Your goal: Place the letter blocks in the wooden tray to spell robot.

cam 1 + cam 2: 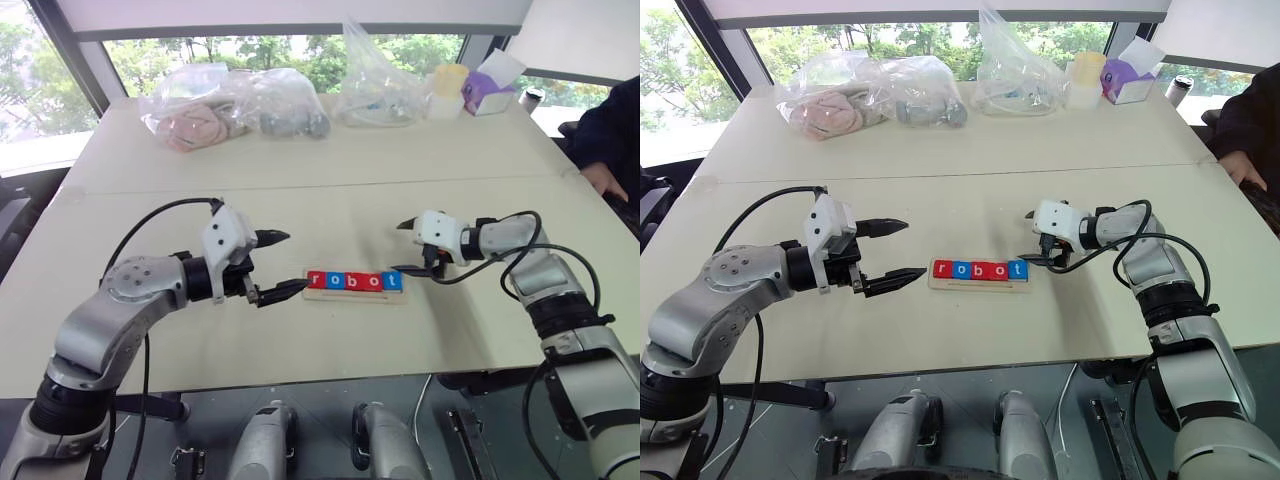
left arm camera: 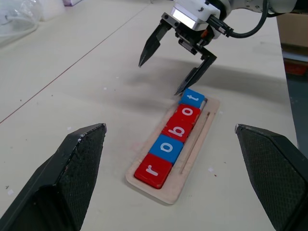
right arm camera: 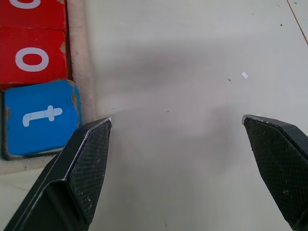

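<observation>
The left gripper (image 1: 275, 265) has its fingers (image 1: 283, 291) spread wide and holds nothing; its lower fingertip sits just beside the left end of the wooden tray (image 1: 356, 295), whether touching it I cannot tell. The right gripper (image 1: 410, 248) is also wide apart and empty, its lower finger (image 2: 195, 79) coming down right at the blue t block (image 2: 192, 98) at the tray's right end (contact cannot be told from the wrist view).

The letter blocks (image 1: 355, 280) lie in a row inside the tray, reading r, o, b, o, t from the robot's left: red, blue, red, red, blue. The tray rests on the pale desk (image 1: 330, 190), between the two grippers.

Well back on the desk lie clear plastic bags (image 1: 235, 105) with things in them, a pale cup (image 1: 447, 90) and a purple-and-white box (image 1: 488, 88). A person's hand (image 1: 603, 180) rests at the desk's right edge.
</observation>
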